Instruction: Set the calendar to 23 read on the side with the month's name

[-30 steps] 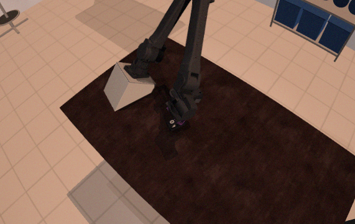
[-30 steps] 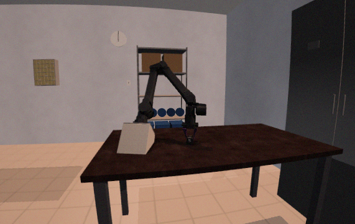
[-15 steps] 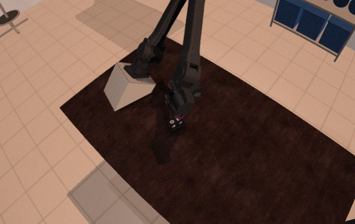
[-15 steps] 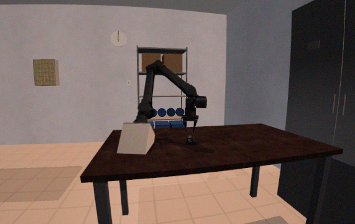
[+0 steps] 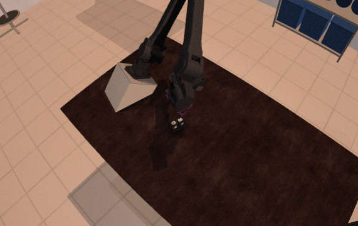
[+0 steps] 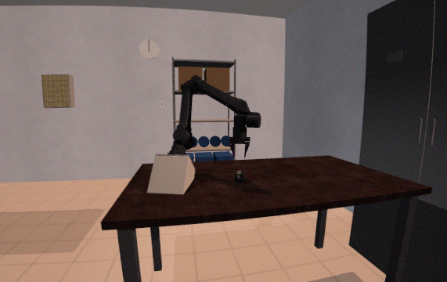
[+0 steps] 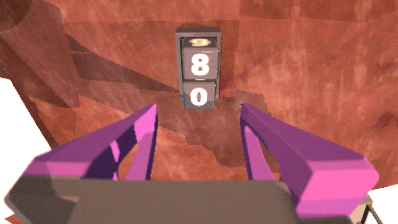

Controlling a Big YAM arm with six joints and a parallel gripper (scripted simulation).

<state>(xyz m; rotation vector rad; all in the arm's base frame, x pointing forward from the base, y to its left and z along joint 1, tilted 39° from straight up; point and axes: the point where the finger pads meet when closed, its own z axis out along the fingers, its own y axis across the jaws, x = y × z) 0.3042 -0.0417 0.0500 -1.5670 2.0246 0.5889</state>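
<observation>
The dark grey calendar tray [image 7: 198, 32] stands on the table. One dark cube [image 7: 200, 65] [image 5: 180, 120] shows a white 8 on top, and a foreshortened 9 shows beside it at the tray's far end in the wrist view. The other cube [image 7: 198, 96] [image 5: 173, 123] shows a white 0 on top. The cubes are side by side in the tray. Side faces in the top view carry pale marks too small to read. The month's name is not legible. My gripper [image 7: 198, 111] [image 6: 239, 155] is open and empty, raised above the tray, with its purple fingers clear of it.
A pale block with slanted sides [image 5: 128, 94] [image 6: 170, 174] stands on the dark table [image 5: 244, 150] [image 6: 305, 184] by the arm's base. The arm's shadow falls across the table around the calendar. A dark cabinet [image 6: 395, 90] stands on the right beyond the table.
</observation>
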